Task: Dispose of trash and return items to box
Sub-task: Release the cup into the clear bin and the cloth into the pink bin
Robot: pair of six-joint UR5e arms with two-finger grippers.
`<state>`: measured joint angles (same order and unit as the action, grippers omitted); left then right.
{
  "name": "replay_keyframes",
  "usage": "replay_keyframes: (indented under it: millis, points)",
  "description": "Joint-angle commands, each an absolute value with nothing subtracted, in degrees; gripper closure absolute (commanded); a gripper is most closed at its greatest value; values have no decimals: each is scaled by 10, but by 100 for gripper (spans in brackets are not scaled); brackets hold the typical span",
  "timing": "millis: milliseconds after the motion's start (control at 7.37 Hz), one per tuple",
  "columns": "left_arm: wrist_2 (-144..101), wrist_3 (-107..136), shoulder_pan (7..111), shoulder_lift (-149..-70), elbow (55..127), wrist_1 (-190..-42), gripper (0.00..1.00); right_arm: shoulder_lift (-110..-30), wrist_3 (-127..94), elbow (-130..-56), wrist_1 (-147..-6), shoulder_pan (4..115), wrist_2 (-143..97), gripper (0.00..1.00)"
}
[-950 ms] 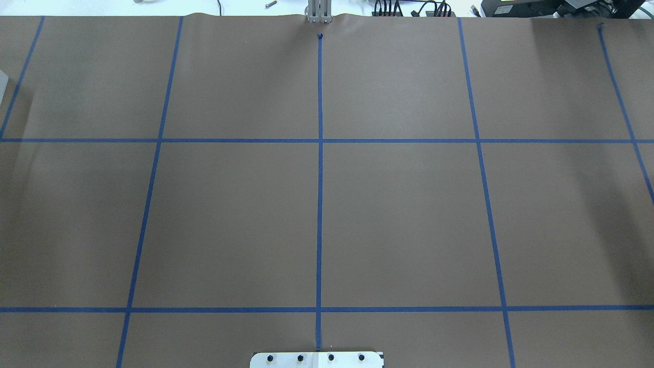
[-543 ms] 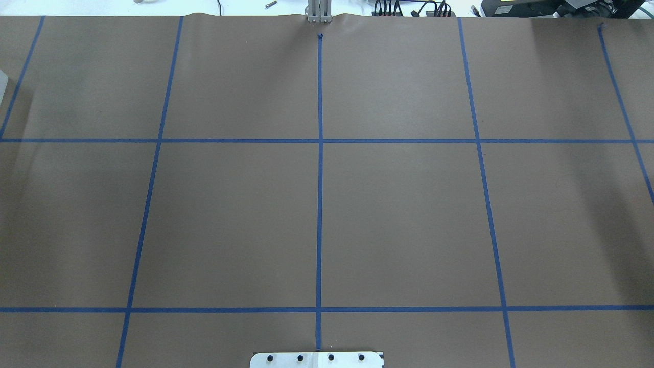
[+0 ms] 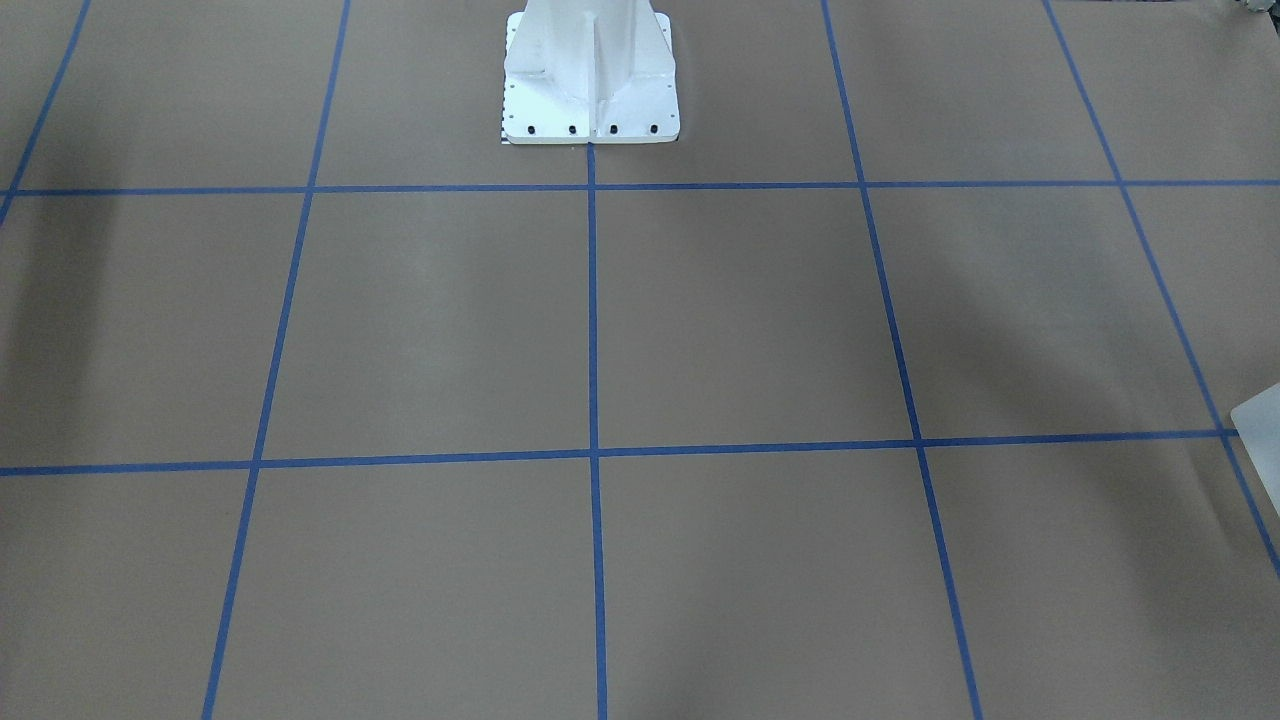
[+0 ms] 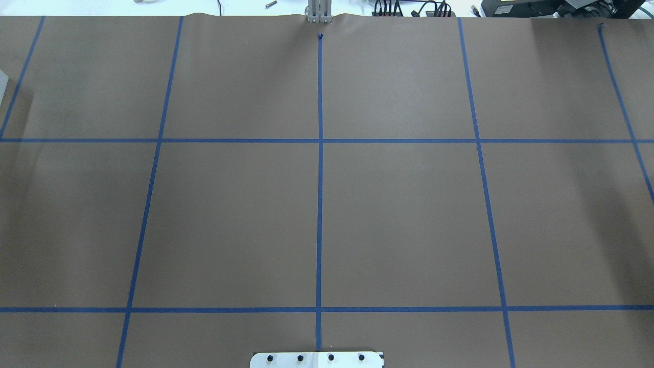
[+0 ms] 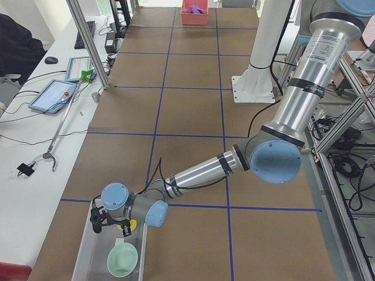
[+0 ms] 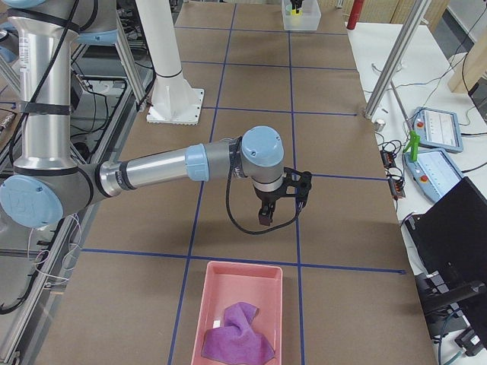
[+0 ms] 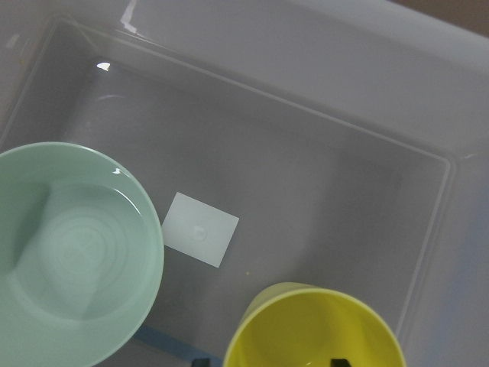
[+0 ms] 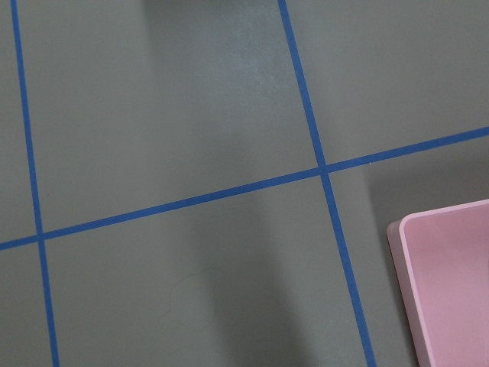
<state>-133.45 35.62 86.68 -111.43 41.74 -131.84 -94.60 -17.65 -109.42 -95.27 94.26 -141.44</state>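
My left gripper (image 5: 101,220) hangs over the clear plastic box (image 5: 87,257) at the table's near left end. In the left wrist view two dark fingertips (image 7: 340,362) stand wide apart astride the rim of a yellow cup (image 7: 313,329), which stands upright in the box (image 7: 321,153) beside a pale green bowl (image 7: 69,260). Cup (image 5: 127,225) and bowl (image 5: 122,259) also show in the exterior left view. My right gripper (image 6: 278,202) hovers empty-looking above bare paper, short of the pink bin (image 6: 240,319) holding a purple cloth (image 6: 237,331); I cannot tell whether it is open.
Brown paper with a blue tape grid covers the table (image 4: 398,214). The white robot base (image 3: 590,75) stands at the middle of the robot's side. The box's corner (image 3: 1260,425) shows at the edge. Tablets and cables (image 6: 434,144) lie past the table's far side.
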Motion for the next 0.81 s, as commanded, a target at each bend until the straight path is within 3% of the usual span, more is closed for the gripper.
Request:
replay_keyframes:
  millis: [0,407,678]
  points:
    - [-1338,351,871,-1112,443,-1317,1,-945,-177,-1095,-953,939,-1414,0]
    - [-1361,333,906,-1082,573,-1311,1,-947,-176,-1094,-952,933,-1406,0]
    - [-1339,302,905,-996,724,-1311,1,-948,-171,-1092,-952,914,-1377,0]
